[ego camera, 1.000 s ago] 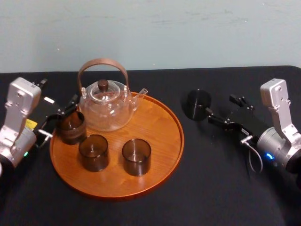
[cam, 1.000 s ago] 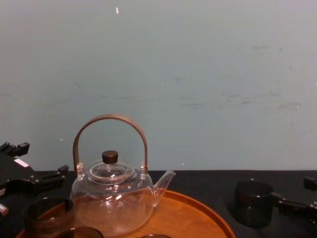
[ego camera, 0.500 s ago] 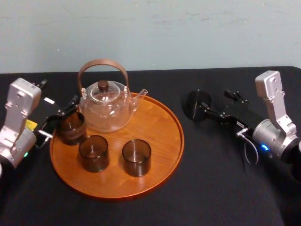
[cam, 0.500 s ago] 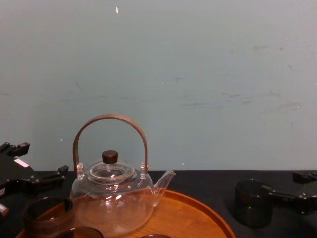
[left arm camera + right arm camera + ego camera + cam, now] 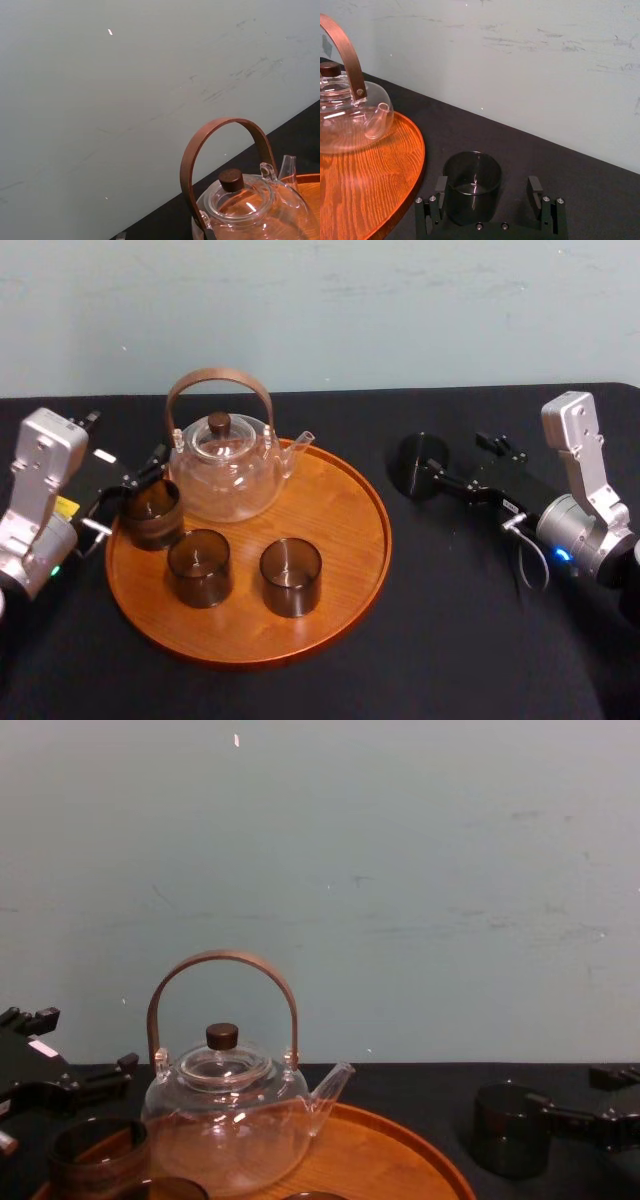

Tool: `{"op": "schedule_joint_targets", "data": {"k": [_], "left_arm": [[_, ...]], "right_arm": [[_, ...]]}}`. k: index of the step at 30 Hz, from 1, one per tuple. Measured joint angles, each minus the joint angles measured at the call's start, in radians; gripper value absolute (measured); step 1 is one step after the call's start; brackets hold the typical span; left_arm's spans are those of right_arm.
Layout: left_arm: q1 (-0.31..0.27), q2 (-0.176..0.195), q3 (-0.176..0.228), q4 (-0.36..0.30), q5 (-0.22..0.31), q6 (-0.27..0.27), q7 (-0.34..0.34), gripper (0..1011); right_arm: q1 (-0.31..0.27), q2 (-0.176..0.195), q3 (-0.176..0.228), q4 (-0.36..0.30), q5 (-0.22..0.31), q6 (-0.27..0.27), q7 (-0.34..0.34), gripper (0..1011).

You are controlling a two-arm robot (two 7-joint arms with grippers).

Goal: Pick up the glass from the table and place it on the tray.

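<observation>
Items counted: one tray [image 5: 345, 565], one teapot [image 5: 222, 468], four glasses [image 5: 199, 565], three on the tray, one on the counter [image 5: 450, 640].

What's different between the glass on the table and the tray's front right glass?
The table glass stands on black cloth, in front of the right gripper's open fingers; the tray glass stands free on the tray's wood. The table glass looks near black, the tray glass smoky brown. Both are upright short cylinders. The left gripper is at the tray's left edge.
</observation>
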Motion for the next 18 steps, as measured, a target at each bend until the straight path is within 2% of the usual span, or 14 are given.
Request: {"op": "schedule_joint_targets", "data": {"k": [18], "left_arm": [[0.0, 0.0, 0.0, 0.0, 0.0, 0.0, 0.0, 1001]], "right_arm": [[-0.002, 0.001, 0.002, -0.003, 0.0, -0.001, -0.001, 1002]]}}
